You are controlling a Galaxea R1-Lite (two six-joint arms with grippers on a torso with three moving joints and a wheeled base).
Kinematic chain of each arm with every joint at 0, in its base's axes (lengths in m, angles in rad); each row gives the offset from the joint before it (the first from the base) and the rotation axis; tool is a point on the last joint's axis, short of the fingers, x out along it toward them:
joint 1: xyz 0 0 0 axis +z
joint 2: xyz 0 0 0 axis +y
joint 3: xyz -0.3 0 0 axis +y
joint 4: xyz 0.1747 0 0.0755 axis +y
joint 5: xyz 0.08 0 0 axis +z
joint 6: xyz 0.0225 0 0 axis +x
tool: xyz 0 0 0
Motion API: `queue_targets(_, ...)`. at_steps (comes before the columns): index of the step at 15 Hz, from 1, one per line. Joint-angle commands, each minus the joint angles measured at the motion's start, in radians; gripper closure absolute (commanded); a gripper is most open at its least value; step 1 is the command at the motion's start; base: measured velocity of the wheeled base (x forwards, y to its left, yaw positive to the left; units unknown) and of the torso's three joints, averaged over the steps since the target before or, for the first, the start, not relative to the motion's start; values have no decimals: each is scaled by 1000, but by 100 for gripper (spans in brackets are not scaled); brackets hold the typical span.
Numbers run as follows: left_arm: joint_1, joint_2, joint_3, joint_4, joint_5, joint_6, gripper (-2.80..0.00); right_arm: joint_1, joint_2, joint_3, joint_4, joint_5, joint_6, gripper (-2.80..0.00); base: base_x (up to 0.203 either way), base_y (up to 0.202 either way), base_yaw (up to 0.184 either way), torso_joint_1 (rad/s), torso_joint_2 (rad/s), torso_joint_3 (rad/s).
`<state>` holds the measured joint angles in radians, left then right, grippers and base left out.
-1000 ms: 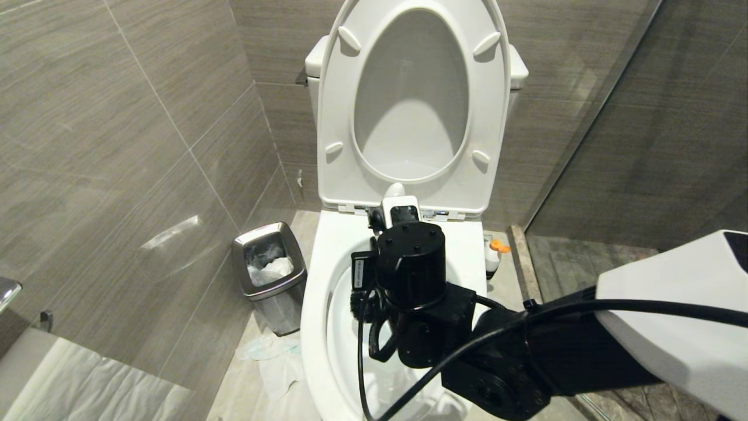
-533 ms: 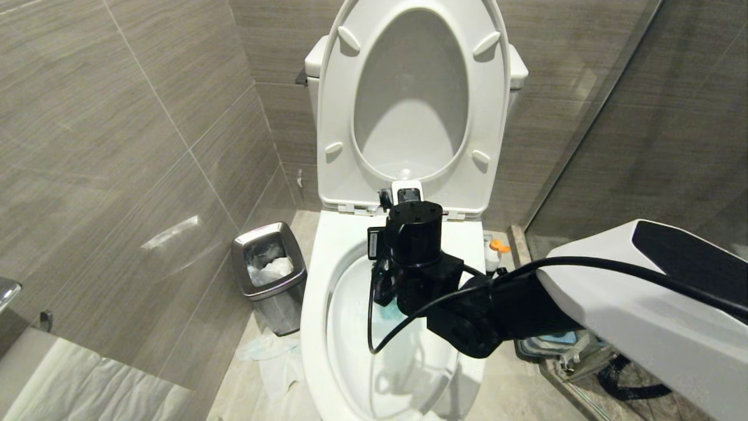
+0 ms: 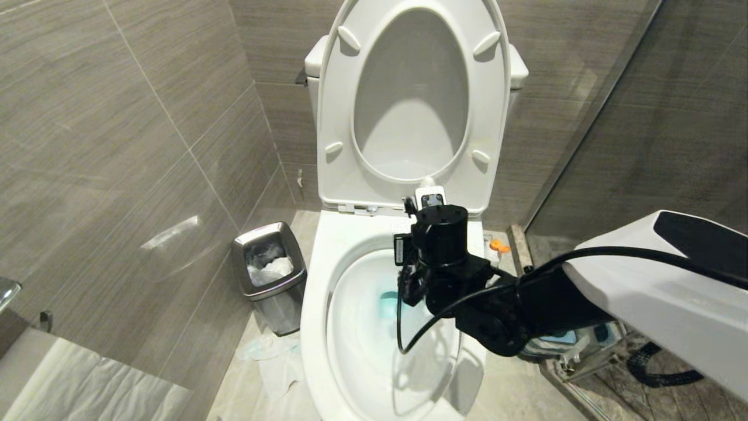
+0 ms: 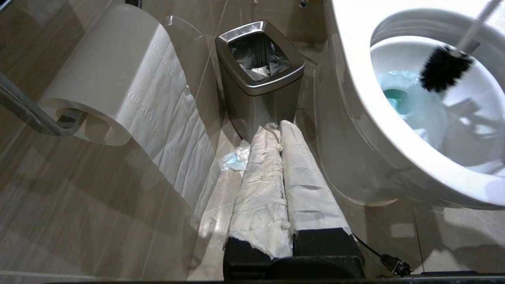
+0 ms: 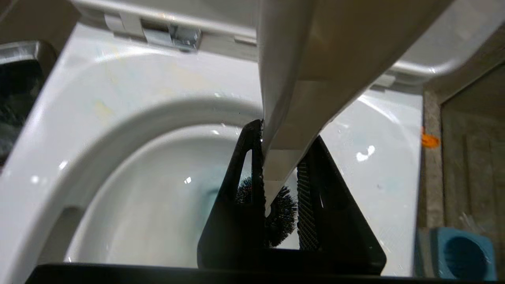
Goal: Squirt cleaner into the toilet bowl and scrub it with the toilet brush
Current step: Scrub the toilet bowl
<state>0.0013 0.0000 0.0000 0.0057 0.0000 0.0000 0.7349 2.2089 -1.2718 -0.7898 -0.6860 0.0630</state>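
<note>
The white toilet bowl stands with seat and lid raised, and teal-blue liquid pools in its basin. My right gripper hangs over the bowl's right-rear part, shut on the whitish handle of the toilet brush. The black bristle head is down inside the basin, next to the teal pool. In the head view my wrist hides the fingers. The cleaner's orange cap shows on the floor right of the bowl. My left gripper, its fingers wrapped in white paper, is shut and parked low at the bowl's left.
A steel bin stands on the floor left of the toilet, with crumpled tissue in front of it. A paper roll hangs on the left wall. The blue brush holder sits right of the bowl by a glass partition.
My right arm has swung to the right and towards the back of the bowl, carrying the brush along. The teal pool it covered now shows.
</note>
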Motion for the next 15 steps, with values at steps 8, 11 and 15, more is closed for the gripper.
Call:
queue_targets(8, 0, 0, 0, 0, 0, 0, 0, 154, -254, 389, -100, -3, 40, 0, 0, 0, 0, 0, 0, 0)
queue_targets(11, 0, 0, 0, 0, 0, 0, 0, 219, -241, 388, -98, -9, 64, 0, 0, 0, 0, 0, 0, 0)
queue_targets(15, 0, 0, 0, 0, 0, 0, 0, 240, -212, 376, -98, -10, 89, 0, 0, 0, 0, 0, 0, 0)
